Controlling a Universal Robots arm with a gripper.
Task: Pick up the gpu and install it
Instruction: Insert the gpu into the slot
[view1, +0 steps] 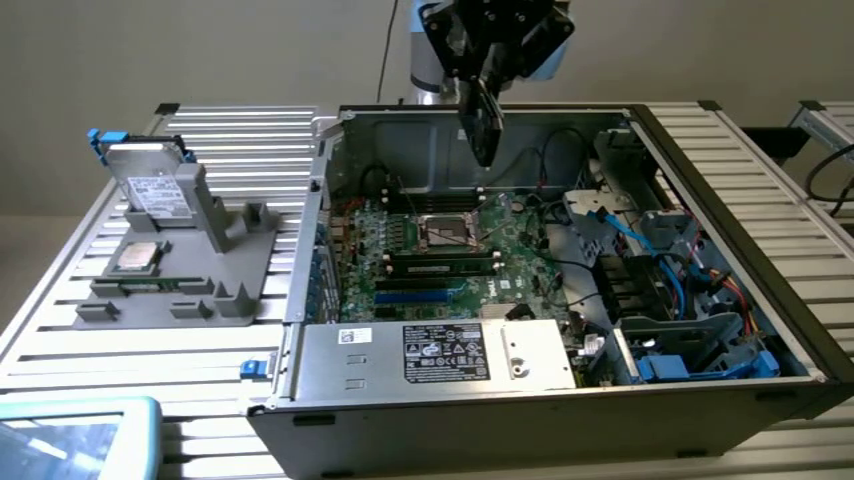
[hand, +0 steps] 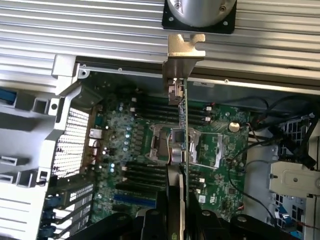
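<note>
Ribbed tabletop (view1: 147, 350) carries an open computer case (view1: 534, 425), above whose motherboard (view1: 514, 245) the gripper (view1: 483, 80) hangs clenched on the upright gpu (view1: 481, 128).

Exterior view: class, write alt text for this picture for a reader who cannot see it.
A robot arm's pincer holds the gpu edge-on above the motherboard inside an open computer case on a slatted metal table. On the exterior view's left, a grey fixture carries a silver drive with blue clips.
</note>
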